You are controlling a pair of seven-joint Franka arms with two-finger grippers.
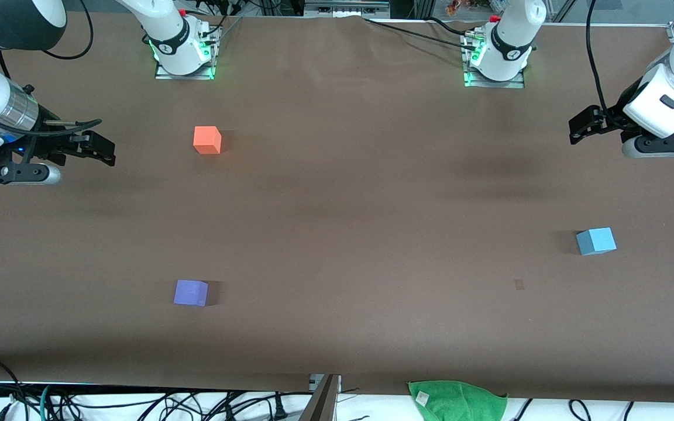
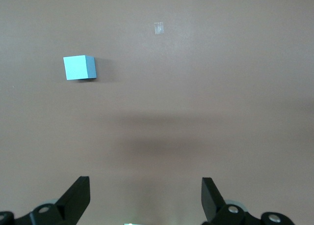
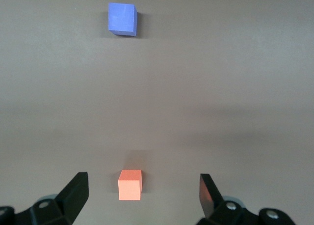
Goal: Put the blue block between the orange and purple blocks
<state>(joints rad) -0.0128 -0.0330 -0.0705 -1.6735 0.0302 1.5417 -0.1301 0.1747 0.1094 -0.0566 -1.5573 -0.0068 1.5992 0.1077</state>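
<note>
Left gripper (image 1: 577,130): hangs in the air over the brown table at the left arm's end, at about 2 o'clock of the front view; fingers (image 2: 78,198) spread wide with nothing between them
Right gripper (image 1: 109,153): hangs over the table at the right arm's end, at about 9 o'clock of the front view; fingers (image 3: 74,195) spread wide, holding nothing
Blue block (image 1: 595,241): light sky-blue cube sitting flat on the table toward the left arm's end, at about 4 o'clock of the front view, nearer to the front camera than the spot under the left gripper; well apart from both other cubes; touched by neither gripper
Blue block in the left wrist view (image 2: 79,68): lies on bare table ahead of the open fingers, clear of them
Orange block (image 1: 207,140): bright orange cube on the table toward the right arm's end, at about 10 o'clock of the front view, near the right arm's base
Purple block (image 1: 191,292): violet-purple cube at about 7 o'clock of the front view, nearer to the front camera than the orange block and roughly in line with it; bare table lies between the two
Right wrist view: orange block (image 3: 130,184) close ahead of the spread fingers, purple block (image 3: 121,18) farther off
Table (image 1: 360,193): brown matte surface
Green cloth (image 1: 460,400): crumpled at the table edge nearest the front camera, at about 5 o'clock
</note>
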